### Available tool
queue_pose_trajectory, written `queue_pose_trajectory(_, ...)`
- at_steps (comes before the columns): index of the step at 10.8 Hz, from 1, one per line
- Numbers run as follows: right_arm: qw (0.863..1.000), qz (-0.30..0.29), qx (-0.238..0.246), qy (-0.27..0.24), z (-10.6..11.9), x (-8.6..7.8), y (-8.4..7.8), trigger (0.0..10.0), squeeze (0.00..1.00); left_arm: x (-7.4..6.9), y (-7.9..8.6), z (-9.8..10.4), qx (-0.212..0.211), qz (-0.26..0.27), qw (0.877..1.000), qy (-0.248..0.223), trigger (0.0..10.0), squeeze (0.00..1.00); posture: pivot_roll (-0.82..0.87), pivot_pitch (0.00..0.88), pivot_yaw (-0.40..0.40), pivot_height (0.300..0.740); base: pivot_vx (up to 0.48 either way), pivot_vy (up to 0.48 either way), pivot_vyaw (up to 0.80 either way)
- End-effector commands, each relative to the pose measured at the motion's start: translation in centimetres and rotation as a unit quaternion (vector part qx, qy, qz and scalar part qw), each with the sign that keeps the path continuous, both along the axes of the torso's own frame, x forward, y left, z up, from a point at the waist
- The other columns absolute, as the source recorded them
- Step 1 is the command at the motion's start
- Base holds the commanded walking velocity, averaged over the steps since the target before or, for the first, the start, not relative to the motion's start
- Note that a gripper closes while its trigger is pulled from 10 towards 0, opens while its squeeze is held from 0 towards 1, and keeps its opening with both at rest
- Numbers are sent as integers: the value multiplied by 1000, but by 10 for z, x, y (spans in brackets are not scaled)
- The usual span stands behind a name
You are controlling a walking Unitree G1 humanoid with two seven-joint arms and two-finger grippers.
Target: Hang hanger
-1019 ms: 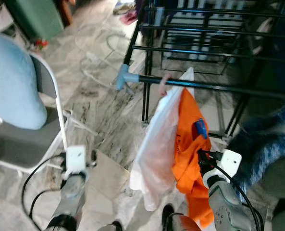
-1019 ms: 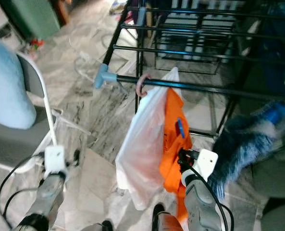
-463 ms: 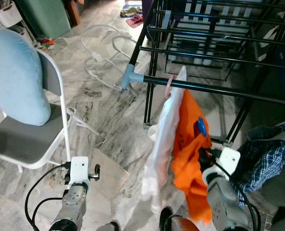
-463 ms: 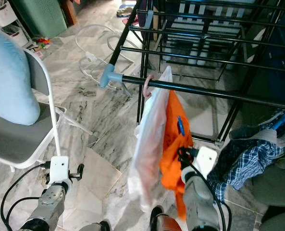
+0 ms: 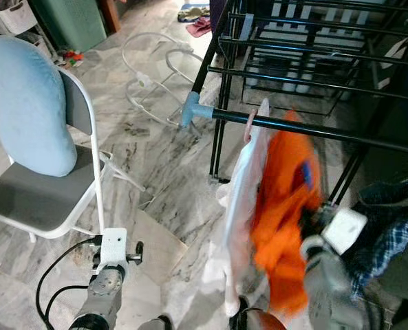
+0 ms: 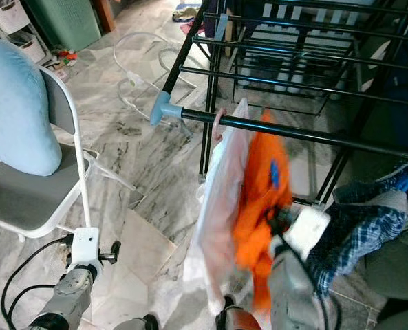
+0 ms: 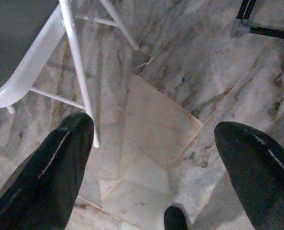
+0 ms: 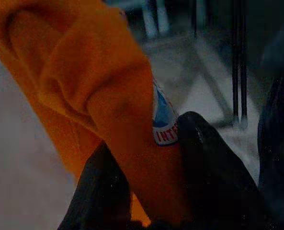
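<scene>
At the rack rail (image 5: 307, 128), our right hand (image 8: 146, 191), pinching the orange shirt (image 5: 283, 206), has swung it up; left hand (image 7: 151, 158) hangs wide.

Right gripper (image 8: 146, 191) pinches a fold of orange garment (image 8: 84, 91) between its fingers

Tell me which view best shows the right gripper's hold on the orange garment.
The right wrist view: both black fingers pinch a fold of the orange garment up close. In the eye views the right gripper is motion-blurred against the cloth. The left wrist view looks at floor and chair legs.
</scene>
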State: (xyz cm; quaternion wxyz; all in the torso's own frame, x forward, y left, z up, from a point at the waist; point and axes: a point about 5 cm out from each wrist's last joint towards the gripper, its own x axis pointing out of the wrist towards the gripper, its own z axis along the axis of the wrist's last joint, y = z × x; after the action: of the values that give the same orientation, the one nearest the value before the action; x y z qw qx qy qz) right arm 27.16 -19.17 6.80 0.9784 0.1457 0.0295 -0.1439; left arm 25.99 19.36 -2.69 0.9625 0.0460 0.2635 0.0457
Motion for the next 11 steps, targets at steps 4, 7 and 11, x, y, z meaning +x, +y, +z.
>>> queue_pose_trajectory(4, 997, 4, -29, -67, 31, 3, 6, 10000, 0, -10, 5, -9, 4, 0, 999, 34, 10000, 0, -103, 177, 60, 740, 0, 0, 0)
queue_pose_trajectory(7, 996, -25, -42, -71, 31, -4, -5, 10000, 0, -13, 7, -12, 4, -5, 999, 44, 10000, 0, -112, 180, 69, 740, 0, 0, 0)
queue_pose_trajectory(11, 991, -96, -19, -90, 51, 10, -32, 10000, 0, -17, 10, -15, 6, -12, 998, 62, 10000, 0, -113, 174, 86, 740, 0, 0, 0)
